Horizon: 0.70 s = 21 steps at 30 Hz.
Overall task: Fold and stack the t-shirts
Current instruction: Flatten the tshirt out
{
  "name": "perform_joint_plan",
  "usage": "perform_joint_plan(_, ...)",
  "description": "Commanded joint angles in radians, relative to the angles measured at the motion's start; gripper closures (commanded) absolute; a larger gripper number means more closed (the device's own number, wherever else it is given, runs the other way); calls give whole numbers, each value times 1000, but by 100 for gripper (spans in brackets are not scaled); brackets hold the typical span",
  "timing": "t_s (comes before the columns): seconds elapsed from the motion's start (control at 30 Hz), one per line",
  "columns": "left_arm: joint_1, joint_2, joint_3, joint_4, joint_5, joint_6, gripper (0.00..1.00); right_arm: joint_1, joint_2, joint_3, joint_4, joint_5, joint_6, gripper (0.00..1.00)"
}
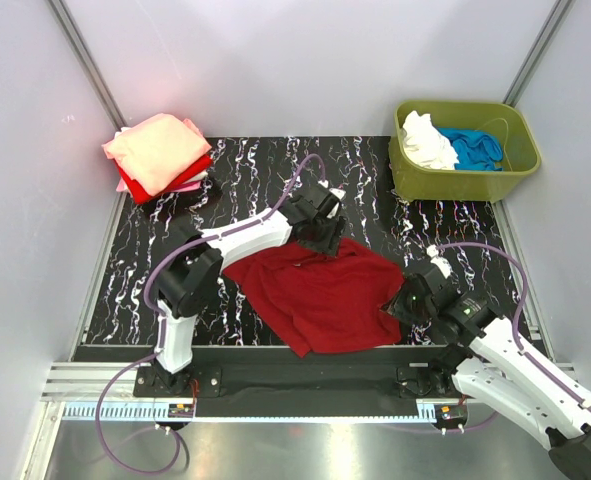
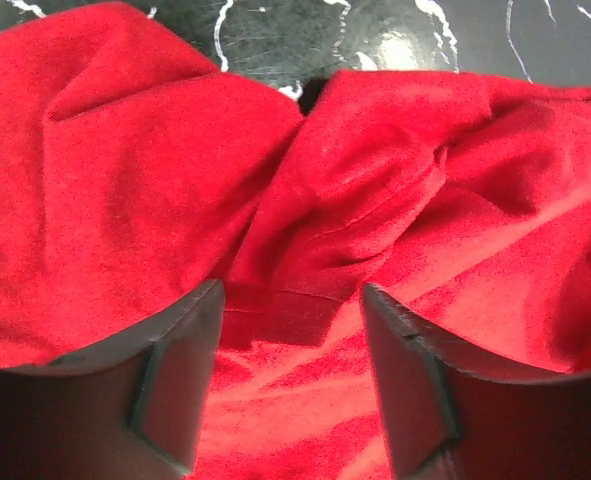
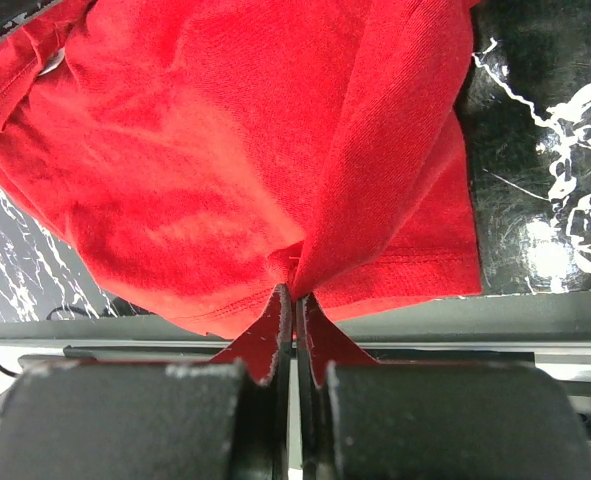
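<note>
Right claw [image 3: 293, 300] pinching red tee [image 3: 225, 150], tub [image 1: 445, 186] with white tee [image 1: 427, 142], blue tee [image 1: 475, 148]

**Matt cloth, glossy tabletop, smooth plastic**

We see the dark red t-shirt [image 1: 320, 295] as soft, matt cloth; close up its knit looks faintly fuzzy, with a stitched hem. The stacked t-shirts [image 1: 158, 152] look like the same matt cotton, as do the white t-shirt [image 1: 427, 140] and the blue t-shirt [image 1: 472, 148]. The tub [image 1: 455, 185] is smooth olive-green plastic with a slight sheen. The table [image 1: 245, 165] is glossy black, veined white like marble, and it throws back light. On the left gripper [image 2: 293, 300] the fingers [image 2: 175, 390] are matt and dark. Those of the right gripper [image 3: 293, 300] are the same, with pale scuffs at their edges. The left arm [image 1: 250, 235] wears a smooth white shell. The rail [image 1: 85, 380] is bare, ribbed metal.
</note>
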Motion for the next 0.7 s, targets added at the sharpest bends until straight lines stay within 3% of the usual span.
perform_joint_plan(0.0,-4,-1,25,75,57,14,42,-1,-2,28,-13,33,-12,100)
perform_joint_plan(0.07,-6,5,16,92,105,11,58,-1,-2,30,-14,39,-17,100)
perform_joint_plan(0.1,-6,7,14,110,129,11,87,-1,-2,31,-19,43,-18,100)
perform_joint_plan(0.13,-6,5,14,117,157,8,100,1,-5,34,-22,45,-18,100)
perform_joint_plan(0.3,44,-116,29,40,130,-4,100,-1,1,96,-31,66,-24,100)
perform_joint_plan(0.5,319,-577,6,-138,79,-33,100,-17,88,324,-85,187,-135,100)
perform_joint_plan(0.6,465,-695,43,-259,105,6,100,-59,136,476,-100,265,-228,100)
perform_joint_plan(0.67,477,-728,86,-360,94,51,100,-82,170,607,-99,290,-311,100)
